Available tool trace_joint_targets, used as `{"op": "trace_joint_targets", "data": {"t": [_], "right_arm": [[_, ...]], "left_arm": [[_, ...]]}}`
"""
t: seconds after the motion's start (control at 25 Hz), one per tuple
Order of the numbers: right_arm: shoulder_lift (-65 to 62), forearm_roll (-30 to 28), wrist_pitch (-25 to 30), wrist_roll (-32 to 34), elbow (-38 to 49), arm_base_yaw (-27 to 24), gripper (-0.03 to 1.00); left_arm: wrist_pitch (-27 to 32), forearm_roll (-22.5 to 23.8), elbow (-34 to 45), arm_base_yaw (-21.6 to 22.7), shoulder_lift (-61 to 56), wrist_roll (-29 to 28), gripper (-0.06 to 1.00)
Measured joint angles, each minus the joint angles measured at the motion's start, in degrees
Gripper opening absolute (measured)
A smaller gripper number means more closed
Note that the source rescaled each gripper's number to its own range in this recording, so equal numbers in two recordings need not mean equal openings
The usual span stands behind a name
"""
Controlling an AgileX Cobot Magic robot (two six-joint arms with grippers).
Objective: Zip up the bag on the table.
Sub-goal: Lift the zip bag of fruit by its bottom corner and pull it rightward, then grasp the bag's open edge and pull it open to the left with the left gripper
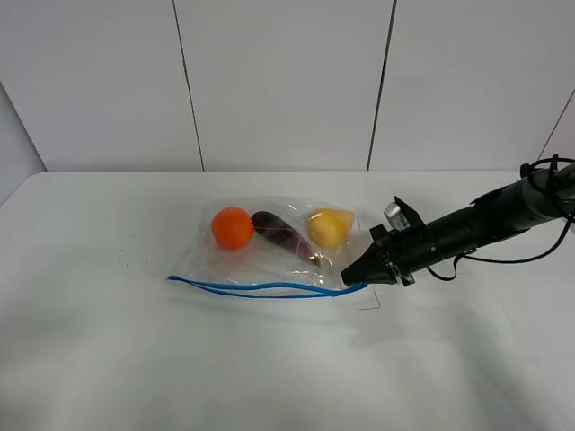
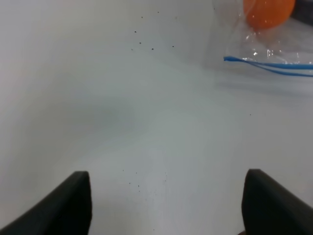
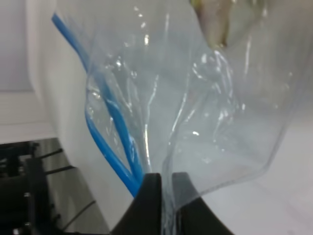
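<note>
Closest to the right wrist camera, the right end effector has its two dark fingers pressed together on a fold of the bag. Clear crinkled film stands up out of the narrow slit between them, and the blue strip runs down just beside one finger. From the high camera we see this grip at the right end of the strip, on the bag's near right corner, with the dark arm reaching in from the right edge. The bag lies flat on the white counter, near the centre, its mouth turned toward the near edge. The strip's two blue lines run apart along the left part of the mouth and come together toward the clamped corner. Through the plastic we make out an orange at the left, a purple eggplant in the middle and a yellow pear at the right, the three close together in a row. A few dark specks dot the counter left of the bag. The left end effector does not appear in the high view. In its own wrist view its fingers stand wide apart with only bare counter between them, and the bag's left end, with the orange and the tip of the strip, lies well apart from them. Pale wall panels rise behind the counter.
</note>
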Motion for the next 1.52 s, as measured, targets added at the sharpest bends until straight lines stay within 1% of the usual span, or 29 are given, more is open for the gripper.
{"op": "trace_joint_targets", "data": {"t": [0.2,0.32,0.48,0.68,1.52], "right_arm": [[0.0,4.4,4.6,0.0,-0.3,0.0,0.0],[0.0,5.8,5.7,1.7,-1.9,0.0,0.0],[0.0,6.0,5.7,5.8,-4.8,0.0,0.0],[0.0,6.0,5.7,9.3,-7.3,0.0,0.0],[0.0,5.2,5.7,9.9,-7.4,0.0,0.0]], "left_arm": [[0.0,0.0,0.0,0.0,0.0,0.0,0.93],[0.0,0.0,0.0,0.0,0.0,0.0,0.93],[0.0,0.0,0.0,0.0,0.0,0.0,0.93],[0.0,0.0,0.0,0.0,0.0,0.0,0.93],[-0.3,0.4,-0.6,0.0,0.0,0.0,0.93]]}}
